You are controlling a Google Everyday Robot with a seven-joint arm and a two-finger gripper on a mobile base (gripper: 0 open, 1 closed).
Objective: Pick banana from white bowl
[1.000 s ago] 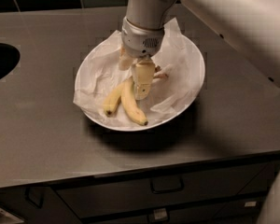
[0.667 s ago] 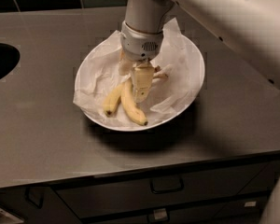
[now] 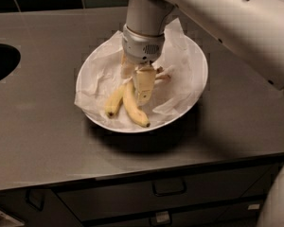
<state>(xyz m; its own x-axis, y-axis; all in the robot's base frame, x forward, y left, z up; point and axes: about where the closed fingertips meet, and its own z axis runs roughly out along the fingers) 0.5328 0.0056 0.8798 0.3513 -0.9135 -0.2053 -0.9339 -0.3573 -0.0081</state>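
Yellow banana [image 3: 135, 111] lies between the gripper's [image 3: 134, 89] parted fingers [image 3: 145, 82].

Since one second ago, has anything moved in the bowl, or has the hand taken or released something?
Nothing has visibly changed. The hand stays low in the bowl, at the upper end of the banana. The slimmer banana and the paper lie as before.

White arm [image 3: 227, 27], grey vented wrist [image 3: 142, 44] — cream jaws in the white bowl [image 3: 206, 74].
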